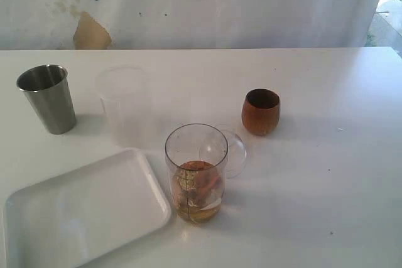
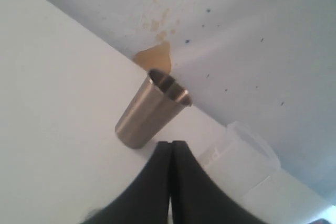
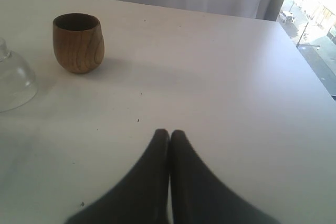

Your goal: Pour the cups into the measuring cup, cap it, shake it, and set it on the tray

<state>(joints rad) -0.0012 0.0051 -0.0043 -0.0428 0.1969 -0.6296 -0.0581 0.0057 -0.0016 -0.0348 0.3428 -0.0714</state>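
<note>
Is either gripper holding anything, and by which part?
Nothing is held. The left gripper and right gripper are both shut and empty.

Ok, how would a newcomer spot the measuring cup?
Start at the white tray at the near left of the table. The measuring cup stands upright just beside the tray's right edge. Unlike the frosted cup farther back, its wall is clear, with a black scale printed down the side and orange-brown contents at the bottom.
</note>
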